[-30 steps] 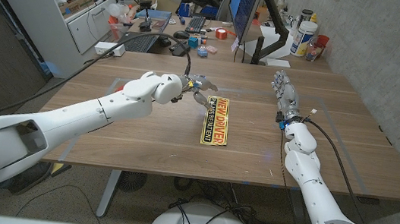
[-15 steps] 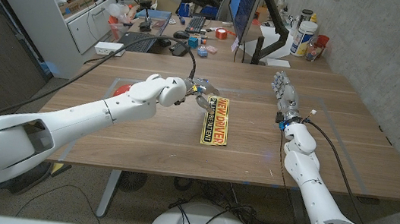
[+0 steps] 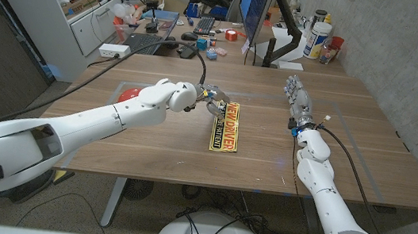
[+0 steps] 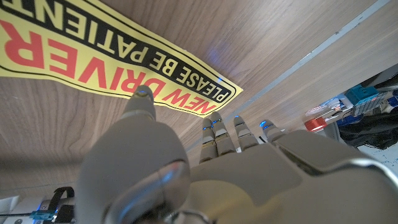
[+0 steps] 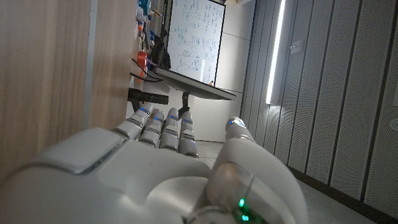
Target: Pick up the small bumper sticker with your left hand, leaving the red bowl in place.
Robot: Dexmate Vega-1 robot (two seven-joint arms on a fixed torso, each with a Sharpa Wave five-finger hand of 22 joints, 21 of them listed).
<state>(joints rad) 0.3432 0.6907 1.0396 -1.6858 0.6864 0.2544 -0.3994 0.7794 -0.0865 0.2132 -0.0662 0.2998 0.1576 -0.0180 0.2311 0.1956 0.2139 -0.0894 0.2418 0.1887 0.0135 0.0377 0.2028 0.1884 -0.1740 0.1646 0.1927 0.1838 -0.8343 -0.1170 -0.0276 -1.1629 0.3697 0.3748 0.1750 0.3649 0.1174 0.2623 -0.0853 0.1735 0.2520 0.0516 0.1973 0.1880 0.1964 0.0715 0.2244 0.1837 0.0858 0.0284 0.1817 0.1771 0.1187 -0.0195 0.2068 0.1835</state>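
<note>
— So, why does the table (image 3: 363, 164) matter to how this grasp goes?
— It's a broad wooden worktop with a smooth, fine grain, and the bumper sticker (image 3: 226, 127) lies flat on it near the middle, long axis running from the far edge toward the near edge. A thin sheet pressed flat like that offers no side to wrap, so I'd judge the hand has to work at an end or edge to lift it.
— And the red bowl (image 3: 129, 94)?
— A rounded red shape toward the worktop's left side, mostly hidden behind the left forearm. It sits well apart from the sticker, so leaving it in place looks easy as long as the arm doesn't sweep back over it.
— Where is the left hand (image 3: 204, 99)?
— At the sticker's far end. In the wrist view the fingers (image 4: 219, 134) are spread and pointing down at the wood just beside the sticker's rounded corner, with the thumb tip over the printed end. Nothing is clamped yet; whether a tip touches the sheet I cannot tell.
— The right hand (image 3: 296, 93)?
— Near the far right of the worktop, fingers straight, close together, holding nothing.
— And the sticker itself?
— Glossy yellow strip, rounded corners, red "NEW DRIVER" and a black band reading "PLEASE BE PATIENT".
</note>
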